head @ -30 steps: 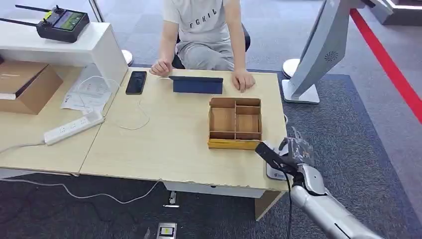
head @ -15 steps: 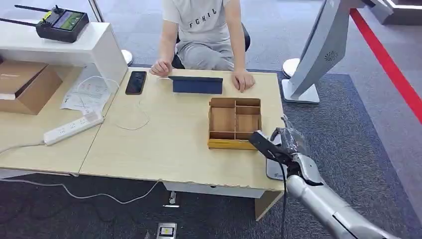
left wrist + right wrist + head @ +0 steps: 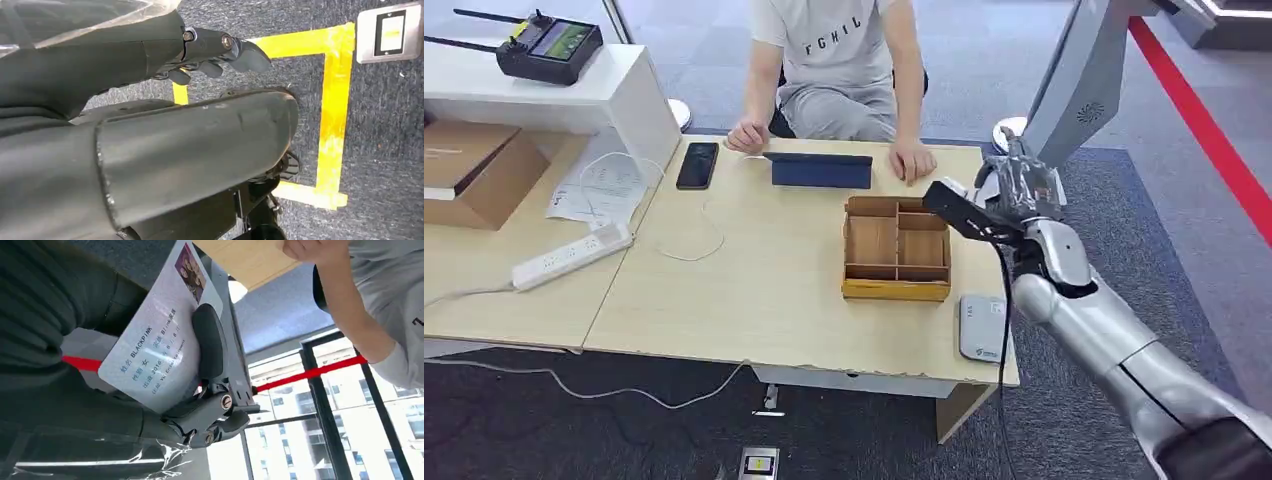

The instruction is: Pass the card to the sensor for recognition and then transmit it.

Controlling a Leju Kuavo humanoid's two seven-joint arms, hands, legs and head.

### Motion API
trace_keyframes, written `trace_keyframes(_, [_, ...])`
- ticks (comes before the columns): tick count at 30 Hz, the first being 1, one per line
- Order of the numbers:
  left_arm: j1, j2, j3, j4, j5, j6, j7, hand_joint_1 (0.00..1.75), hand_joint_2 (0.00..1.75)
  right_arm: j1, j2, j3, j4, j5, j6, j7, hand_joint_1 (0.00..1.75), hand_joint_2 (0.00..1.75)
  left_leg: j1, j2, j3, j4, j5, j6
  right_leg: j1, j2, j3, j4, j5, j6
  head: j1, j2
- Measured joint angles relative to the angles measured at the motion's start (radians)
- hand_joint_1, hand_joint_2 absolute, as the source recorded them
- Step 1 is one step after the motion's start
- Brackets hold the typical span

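The right arm (image 3: 1114, 340) reaches up from the lower right, its silver forearm slanting over the table's right edge. The right hand (image 3: 1014, 195) is raised above the far right part of the table, near the far edge. In the right wrist view its dark fingers (image 3: 210, 342) press across the face of the card (image 3: 160, 347), pinning it against the hand. The left hand (image 3: 215, 52) hangs low, its dark fingers open and extended with nothing between them.
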Motion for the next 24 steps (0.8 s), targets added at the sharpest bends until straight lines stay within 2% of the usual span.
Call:
trace_keyframes(4, [-0.007, 0.000, 0.000, 0.000, -0.013, -0.008, 0.013, 0.00, 0.00, -0.018, 0.005, 0.012, -0.023, 0.019, 0.018, -0.001, 1.75, 1.75, 0.000, 0.000, 0.000, 0.000, 0.000, 0.000, 0.000, 0.000, 0.000, 0.000, 0.000, 0.000, 0.000, 0.000])
trace_keyframes(7, [-0.015, 0.000, 0.000, 0.000, -0.027, -0.012, 0.020, 0.00, 0.00, -0.026, 0.028, 0.026, -0.024, 0.038, 0.025, -0.011, 1.75, 1.75, 0.000, 0.000, 0.000, 0.000, 0.000, 0.000, 0.000, 0.000, 0.000, 0.000, 0.000, 0.000, 0.000, 0.000])
trace_keyframes(14, [-0.022, -0.006, 0.000, 0.000, -0.050, -0.019, 0.029, 0.00, 0.00, -0.049, 0.105, 0.063, 0.008, 0.053, 0.019, -0.034, 1.75, 1.75, 0.000, 0.000, 0.000, 0.000, 0.000, 0.000, 0.000, 0.000, 0.000, 0.000, 0.000, 0.000, 0.000, 0.000])
trace_keyframes(24, [-0.019, -0.009, 0.000, 0.000, -0.054, -0.004, 0.040, 0.00, 0.00, -0.111, 0.206, 0.112, 0.135, 0.108, -0.001, -0.046, 1.75, 1.75, 0.000, 0.000, -0.001, 0.000, 0.000, 0.000, 0.000, 0.000, 0.000, 0.000, 0.000, 0.000, 0.000, 0.000])
